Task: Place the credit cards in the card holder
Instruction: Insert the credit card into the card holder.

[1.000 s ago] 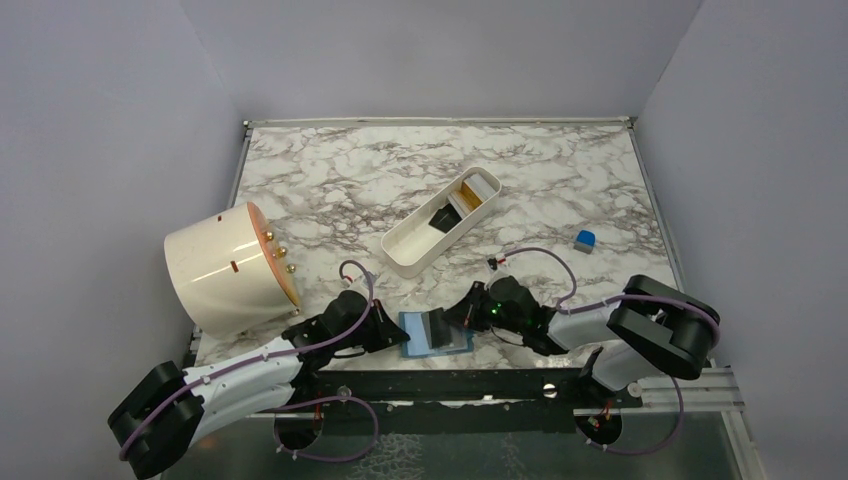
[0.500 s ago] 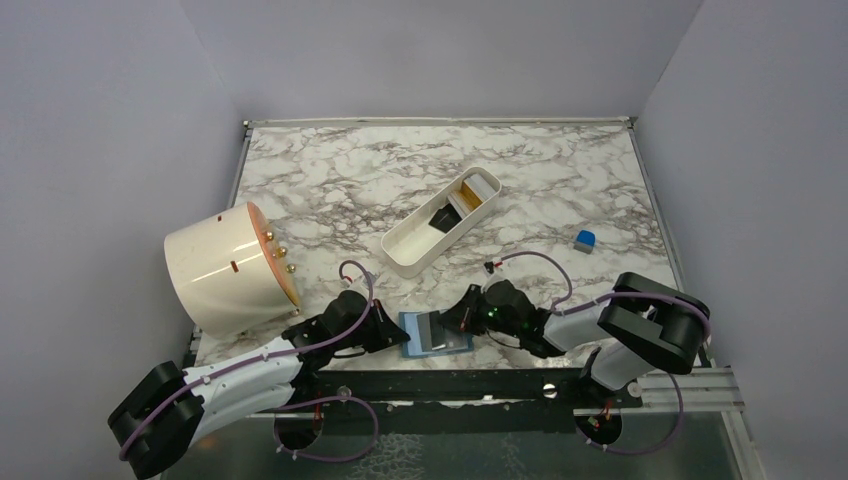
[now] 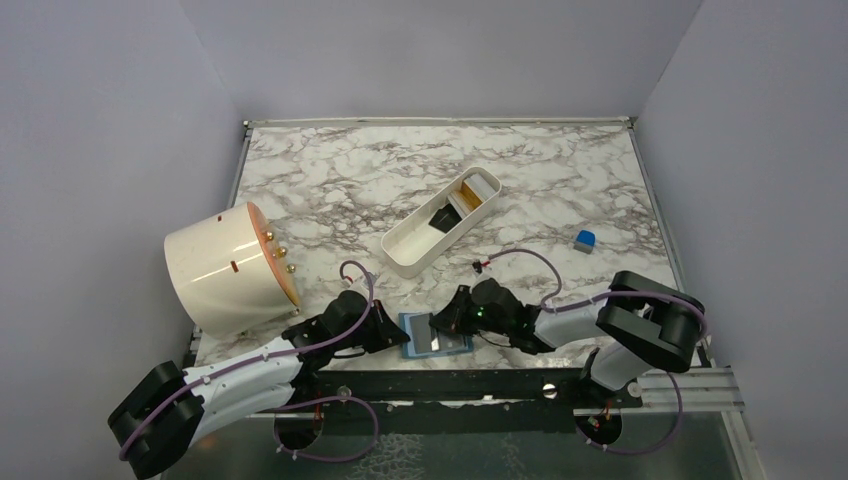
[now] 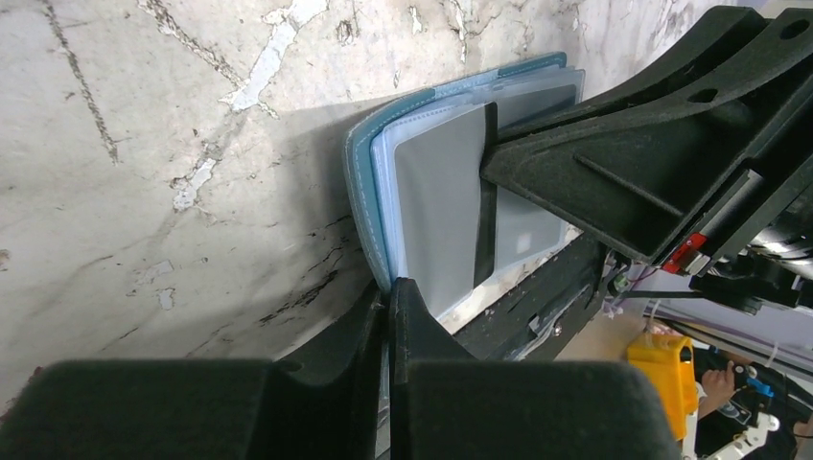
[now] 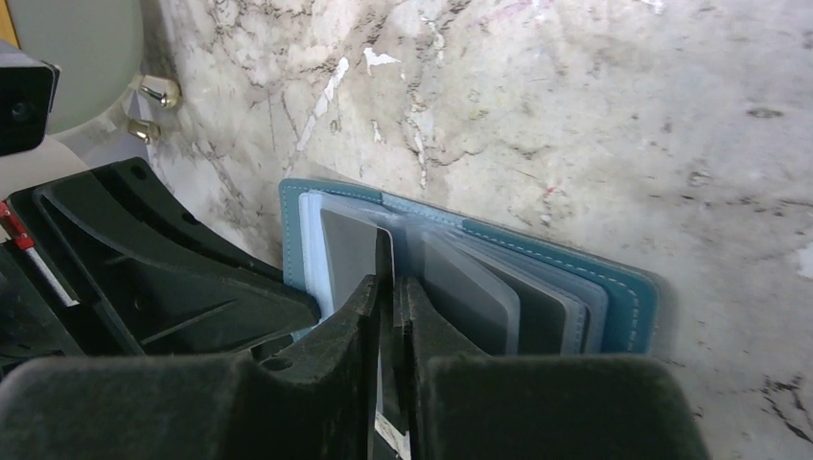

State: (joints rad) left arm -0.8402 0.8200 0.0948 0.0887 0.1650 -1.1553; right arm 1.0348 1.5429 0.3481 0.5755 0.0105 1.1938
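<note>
1. Marble-patterned table (image 3: 330, 170), enclosed by plain grey walls.
2. Left pincer (image 4: 388, 292): fingers together, clamped on the near edge of the teal card holder (image 5: 628, 302), which lies open and flat directly ahead of it.
3. Right pincer (image 5: 384, 287): fingers slightly parted at the edge of a grey card (image 4: 436, 211), its far end at the holder's clear pockets. How far it has entered a pocket cannot be told.
4. Both pincers face each other across the holder, fingertips close together.
5. Remaining credit cards (image 3: 462, 200), gold, pale and black, sit in a white oblong tray (image 3: 405, 250) well beyond both pincers.
6. White drum (image 3: 225, 267) lies on its side, outboard of the left pincer.
7. Small blue cube (image 3: 585, 239) rests beyond and outboard of the right pincer.
</note>
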